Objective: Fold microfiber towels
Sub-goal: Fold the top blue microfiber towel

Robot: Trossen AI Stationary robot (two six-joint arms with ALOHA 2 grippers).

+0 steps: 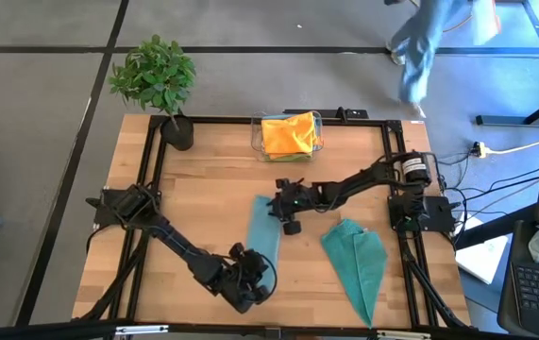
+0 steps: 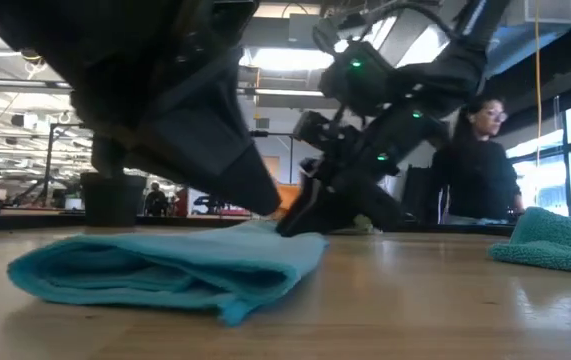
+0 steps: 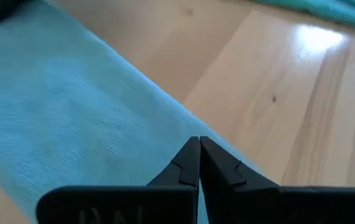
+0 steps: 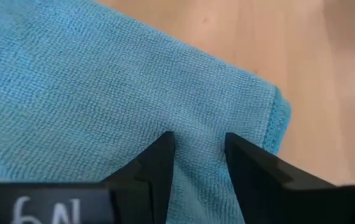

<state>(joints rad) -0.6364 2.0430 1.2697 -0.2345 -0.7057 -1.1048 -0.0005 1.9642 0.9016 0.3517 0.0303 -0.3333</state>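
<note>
A blue microfiber towel lies folded into a long strip on the wooden table, one end toward the near edge. My left gripper is shut at that near end, its tips above the strip's long edge. My right gripper stands open over the far end, its two fingers apart above the cloth, close to a corner. A teal towel lies loosely folded to the right. An orange towel sits in the clear bin. My left gripper's shut fingertips hover a little above the blue towel's long edge near its near end. Whether any cloth is caught between them I cannot tell. My right gripper's fingertips sit at the cloth's surface; whether they touch it I cannot tell.
The clear bin stands at the table's far middle, and a potted plant at the far left corner. Bare wood lies left of the strip. A person stands beyond the table on the right.
</note>
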